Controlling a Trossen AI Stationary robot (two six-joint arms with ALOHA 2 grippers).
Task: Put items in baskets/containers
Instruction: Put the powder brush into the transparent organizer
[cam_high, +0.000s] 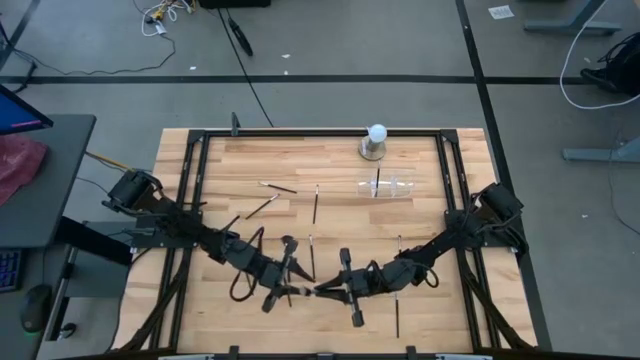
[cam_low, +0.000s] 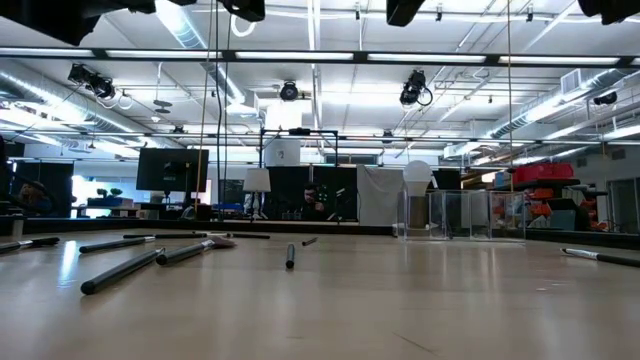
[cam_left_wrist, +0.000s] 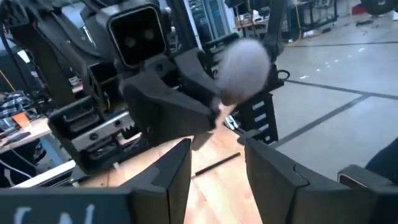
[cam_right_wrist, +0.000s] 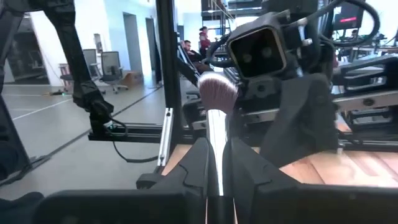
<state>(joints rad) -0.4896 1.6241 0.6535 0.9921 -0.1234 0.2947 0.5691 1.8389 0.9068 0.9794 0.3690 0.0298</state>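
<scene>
A brush (cam_right_wrist: 217, 118) is clamped by its silver ferrule in the right gripper (cam_high: 335, 290), at 6 o'clock on the table (cam_high: 430, 320). The left gripper (cam_high: 290, 290), facing it, is seen parted and empty. The brush is judged light, stiff-handled, soft-tipped; the handle is best gripped. The tray (cam_high: 386, 187) lies at 1 o'clock.

We get even, bright overhead light from ceiling strip lights (cam_low: 300, 56), glare streaks on the table (cam_low: 400, 300). Left wrist view is motion-blurred, brush head (cam_left_wrist: 244, 67) smeared; right wrist view sharper, background soft.
</scene>
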